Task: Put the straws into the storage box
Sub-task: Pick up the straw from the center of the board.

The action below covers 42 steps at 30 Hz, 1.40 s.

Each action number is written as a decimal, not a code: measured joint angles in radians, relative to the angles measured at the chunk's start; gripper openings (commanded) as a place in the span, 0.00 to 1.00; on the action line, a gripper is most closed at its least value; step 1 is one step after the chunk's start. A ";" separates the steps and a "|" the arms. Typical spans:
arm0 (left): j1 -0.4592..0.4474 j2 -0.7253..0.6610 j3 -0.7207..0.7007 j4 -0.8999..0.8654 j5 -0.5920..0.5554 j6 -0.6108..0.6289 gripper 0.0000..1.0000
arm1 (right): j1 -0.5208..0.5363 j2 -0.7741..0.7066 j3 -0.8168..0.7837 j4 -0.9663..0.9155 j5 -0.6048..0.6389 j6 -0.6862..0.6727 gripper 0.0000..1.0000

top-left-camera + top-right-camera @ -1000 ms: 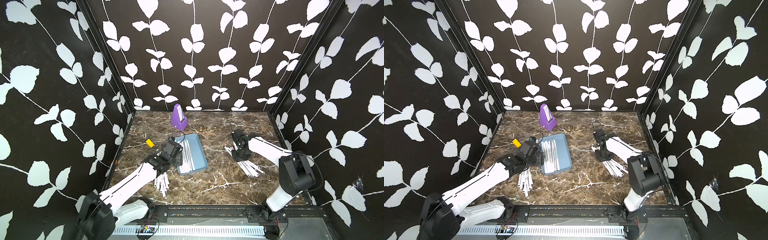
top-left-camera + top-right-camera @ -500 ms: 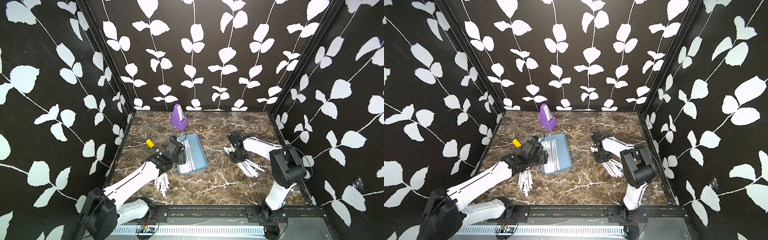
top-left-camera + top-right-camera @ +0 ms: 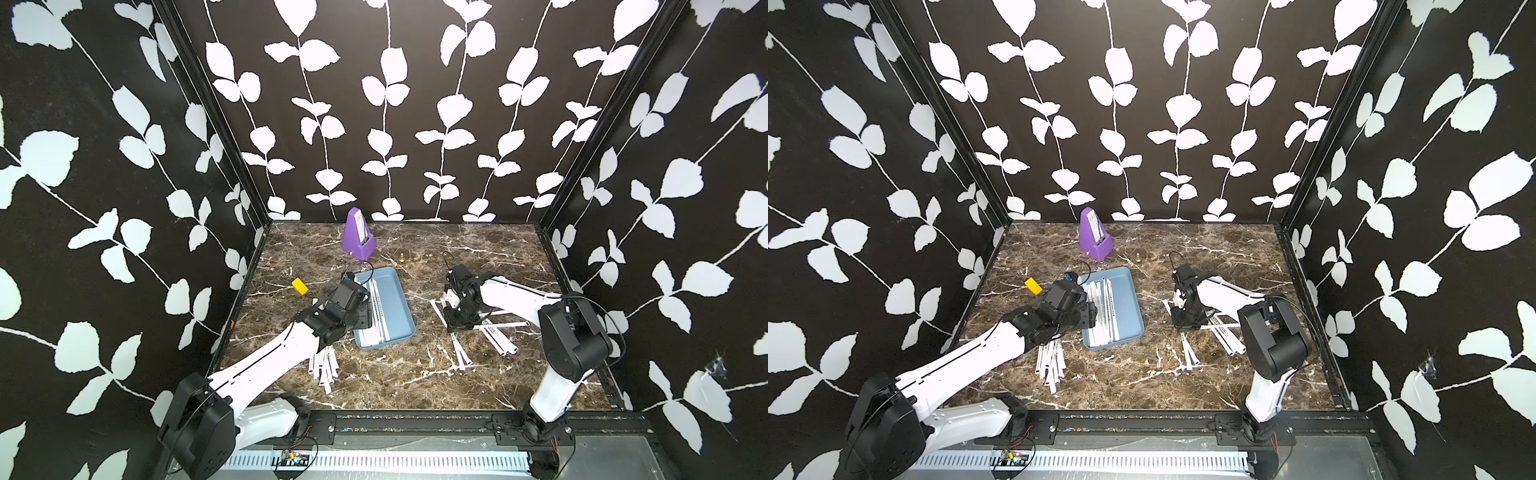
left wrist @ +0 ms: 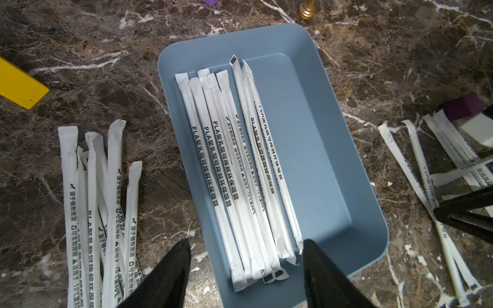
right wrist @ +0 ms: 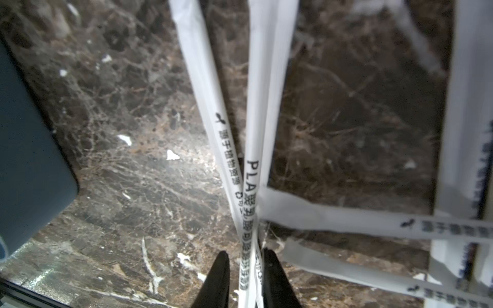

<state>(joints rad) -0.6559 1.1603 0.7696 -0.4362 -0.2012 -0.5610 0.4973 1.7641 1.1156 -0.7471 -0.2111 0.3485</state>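
The light blue storage box (image 3: pixel 405 309) (image 3: pixel 1133 309) (image 4: pixel 333 120) lies left of centre and holds several paper-wrapped straws (image 4: pixel 232 165) side by side. My left gripper (image 4: pixel 245 242) (image 3: pixel 362 308) hovers open over the box's near left end, with nothing between its fingers. A loose pile of straws (image 3: pixel 324 365) (image 4: pixel 93 200) lies beside the box under my left arm. Another scattered pile of straws (image 3: pixel 494 336) (image 3: pixel 1225 332) lies on the right. My right gripper (image 5: pixel 245 253) (image 3: pixel 453 320) points down into that pile, its jaws drawn in around two straws (image 5: pixel 250 213).
A purple metronome (image 3: pixel 359 235) stands at the back. A yellow block (image 3: pixel 300 286) (image 4: pixel 21 85) lies left of the box and a small gold piece (image 3: pixel 402 258) behind it. Black leaf-patterned walls close in three sides of the marble table (image 3: pixel 395 374).
My right arm has moved its elbow a little toward the middle and its gripper has shifted slightly left over the right pile, jaws closing in on straws. The left gripper has barely moved.
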 measured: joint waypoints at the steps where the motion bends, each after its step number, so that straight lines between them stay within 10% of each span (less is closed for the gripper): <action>1: 0.000 0.000 0.000 0.000 0.000 0.000 0.69 | 0.003 0.000 0.002 -0.011 0.034 -0.001 0.26; 42: 0.000 -0.016 -0.034 0.016 0.001 0.000 0.68 | 0.085 0.056 0.030 -0.042 0.223 -0.016 0.12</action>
<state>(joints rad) -0.6559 1.1439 0.7357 -0.4198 -0.2005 -0.5606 0.5819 1.8206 1.1454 -0.7891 0.0120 0.3328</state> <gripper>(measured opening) 0.681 0.121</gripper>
